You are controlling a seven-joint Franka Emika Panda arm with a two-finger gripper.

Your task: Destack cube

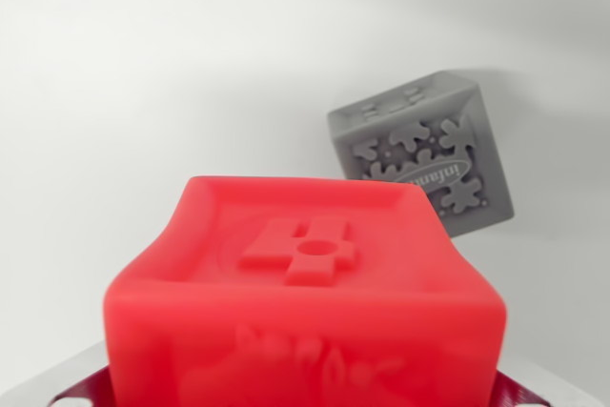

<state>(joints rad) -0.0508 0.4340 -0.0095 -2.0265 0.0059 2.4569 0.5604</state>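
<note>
Red cube (305, 302) close, base cropped; grey cube (424, 154) behind; jaws' state unclear.

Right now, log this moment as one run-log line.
task: destack cube | red cube: close under camera, at gripper | grey cube: beyond, apart, tilted | gripper: jaws not discernible

— What can't you make out from the wrist view?
— The red cube (305, 302) runs off the bottom edge, its near face blurred. It covers the grey cube's (424, 154) lower left corner. I can't tell how my tool's jaws stand.
</note>
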